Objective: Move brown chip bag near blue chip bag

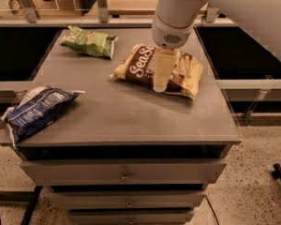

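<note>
The brown chip bag [136,68], dark brown with cream-yellow edges and white "Sea S" script, lies flat at the back right of the grey cabinet top [131,111]. The gripper [161,84] hangs from the white arm directly over the bag's middle, its pale fingers pointing down at or just above the bag and hiding part of it. The blue chip bag [40,110], crinkled navy with white lettering, lies at the front left corner, partly over the edge, far from the gripper.
A smaller green bag [90,42] lies at the back left of the top. The cabinet has drawers [124,175] below. Rails and dark openings border the left, right and back sides.
</note>
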